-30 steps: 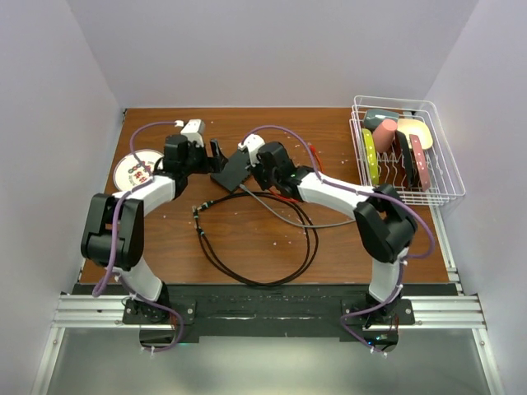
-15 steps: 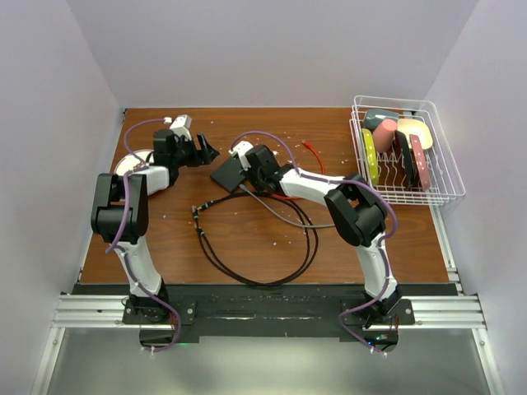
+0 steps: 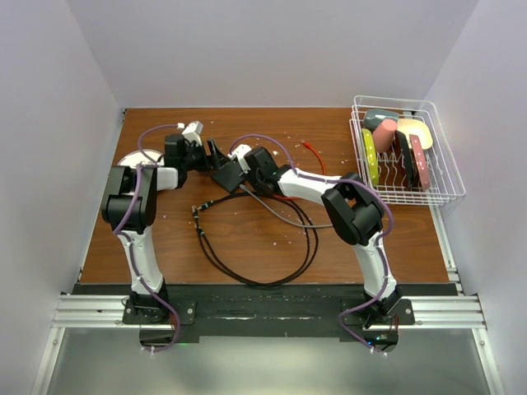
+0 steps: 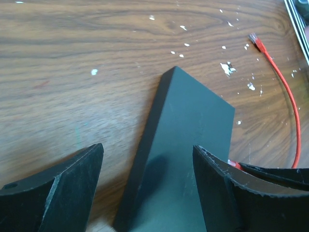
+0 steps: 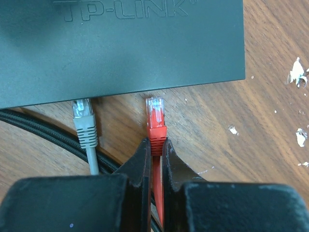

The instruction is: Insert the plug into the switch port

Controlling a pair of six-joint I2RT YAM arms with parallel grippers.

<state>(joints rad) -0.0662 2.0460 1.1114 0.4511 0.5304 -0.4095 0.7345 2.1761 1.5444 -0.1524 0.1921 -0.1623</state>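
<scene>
Near the tabletop's (image 3: 342, 122) far edge, the right gripper (image 5: 155, 147) pinches the red clear-tipped plug (image 5: 155, 113), seemingly just short of the flat black plastic box (image 5: 120, 48) (ports hidden); the left gripper (image 4: 147, 157) straddles it, spread.

You can read TP-LINK pressed into the top face of the black box (image 5: 120, 43), its letters cut off at the upper edge.

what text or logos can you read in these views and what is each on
"TP-LINK": raised lettering on top of the black switch box, right wrist view, upper part cut off by the frame edge.
No other text readable: the red plug and grey plug show no print, and the things in the wire basket are too small to tell.
</scene>
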